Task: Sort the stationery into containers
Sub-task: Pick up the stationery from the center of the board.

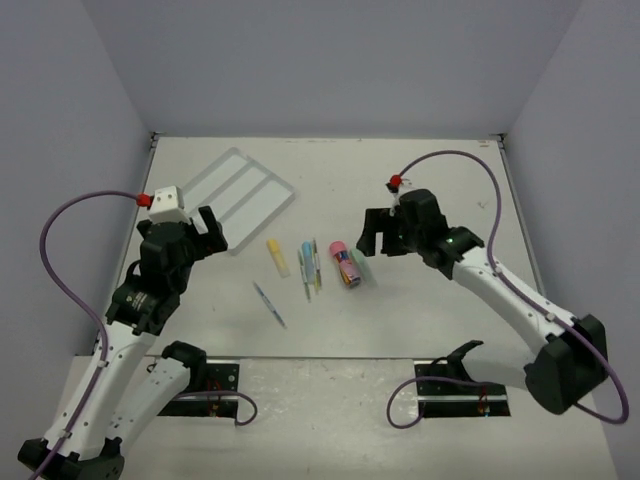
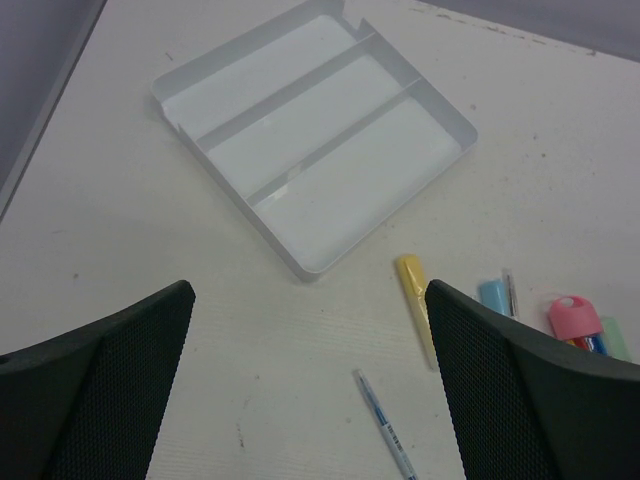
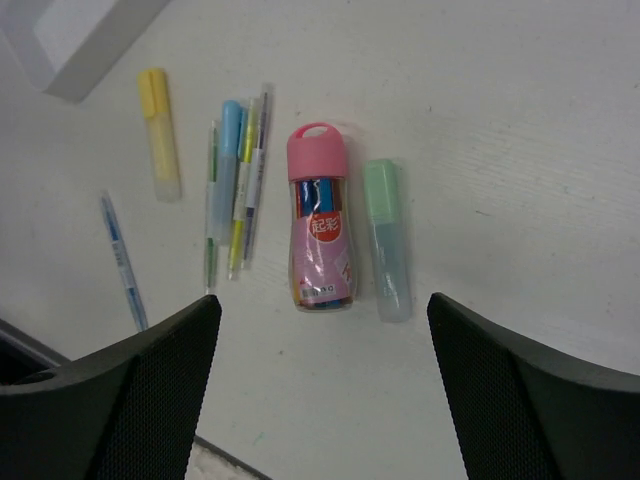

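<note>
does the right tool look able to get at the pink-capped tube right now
Probably yes: the right tool hovers open by the tube, with nothing over it. The green highlighter lies close beside it and may crowd a finger.

White three-compartment tray (image 2: 340,190) toward the table's (image 2: 120,230) far left corner, yellow highlighter (image 2: 415,305), blue-capped marker (image 2: 493,295) and pink-capped tube (image 2: 572,318) side by side near the tray, thin pen (image 2: 385,425) closer to the near edge, black fingers (image 2: 110,390) spread wide
</note>
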You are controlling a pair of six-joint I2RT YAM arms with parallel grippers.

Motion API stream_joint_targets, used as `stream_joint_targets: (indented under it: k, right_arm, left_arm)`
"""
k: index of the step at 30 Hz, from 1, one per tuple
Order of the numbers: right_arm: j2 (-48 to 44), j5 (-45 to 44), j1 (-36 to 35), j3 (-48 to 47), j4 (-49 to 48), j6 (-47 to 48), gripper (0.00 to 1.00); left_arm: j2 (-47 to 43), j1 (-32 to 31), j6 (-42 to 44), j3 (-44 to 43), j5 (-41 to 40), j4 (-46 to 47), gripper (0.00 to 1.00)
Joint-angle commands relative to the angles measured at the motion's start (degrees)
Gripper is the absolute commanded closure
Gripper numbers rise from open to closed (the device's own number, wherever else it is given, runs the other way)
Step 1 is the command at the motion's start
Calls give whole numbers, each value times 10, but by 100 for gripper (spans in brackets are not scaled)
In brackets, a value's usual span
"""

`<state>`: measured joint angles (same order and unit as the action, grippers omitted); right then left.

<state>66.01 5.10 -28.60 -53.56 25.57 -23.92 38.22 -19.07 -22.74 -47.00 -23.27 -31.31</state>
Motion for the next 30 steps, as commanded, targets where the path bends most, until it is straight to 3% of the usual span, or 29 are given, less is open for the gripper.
stream_joint_targets:
  k: [1, 3, 5, 16, 26, 29, 30]
  right_arm:
    - [105, -82, -39, -49, 41, 5, 29]
    - [152, -84, -58, -62, 41, 6, 40]
    - [180, -81, -67, -73, 37, 7, 44]
    - [316, -79, -109, -129, 35, 8, 48]
    - [385, -85, -136, -144, 31, 1, 49]
    - [378, -87, -139, -142, 25, -1, 68]
    - [377, -86, -139, -142, 22, 2, 63]
  left_arm:
    - [11, 7, 8, 2, 11, 9, 0]
    - [12, 8, 9, 3, 16, 9, 0]
    - [14, 8, 9, 3, 18, 10, 0]
    - [22, 12, 13, 6, 30, 11, 0]
    - [41, 15, 12, -4, 24, 4, 0]
    - [57, 15, 10, -12, 44, 2, 0]
    - [64, 15, 8, -16, 59, 2, 0]
